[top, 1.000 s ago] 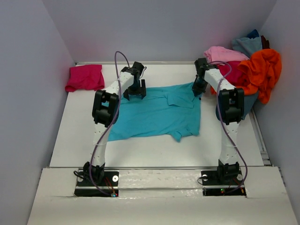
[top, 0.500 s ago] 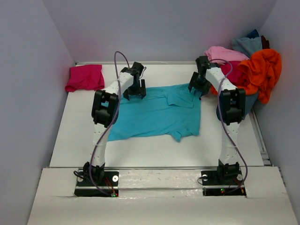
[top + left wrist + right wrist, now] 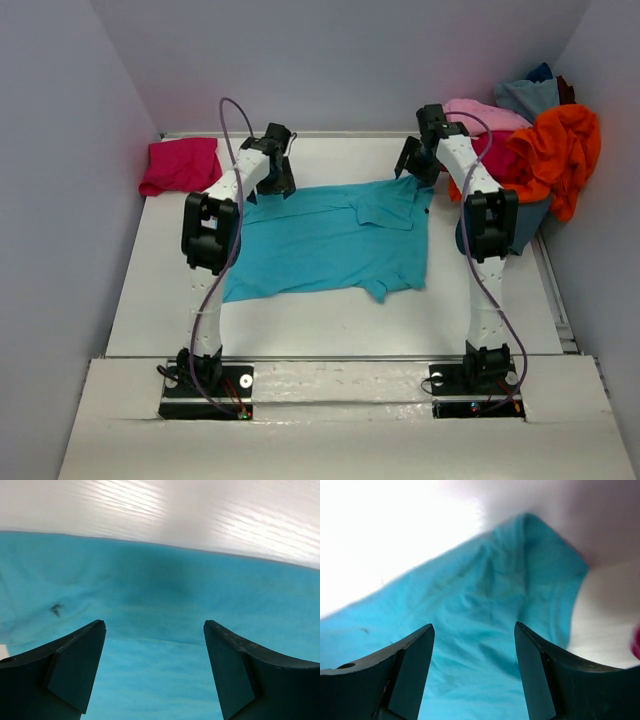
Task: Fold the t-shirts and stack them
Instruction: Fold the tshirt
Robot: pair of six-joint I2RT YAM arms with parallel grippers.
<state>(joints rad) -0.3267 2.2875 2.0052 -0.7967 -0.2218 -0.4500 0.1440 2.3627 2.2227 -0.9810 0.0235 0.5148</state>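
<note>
Left pincer (image 3: 155, 627) wide open over the turquoise t-shirt (image 3: 330, 240), holding nothing, right pincer (image 3: 474, 629) open, empty, above its upper-right corner

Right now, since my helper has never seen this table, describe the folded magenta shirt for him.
On the white table, go to the far left corner. The magenta shirt lies there alone, folded compact, unlike the turquoise shirt spread mid-table and the crumpled pile far right.

A white table (image 3: 330, 320) stands brightly lit. Plain pale grey walls (image 3: 350, 60) close its far, left and right edges.
</note>
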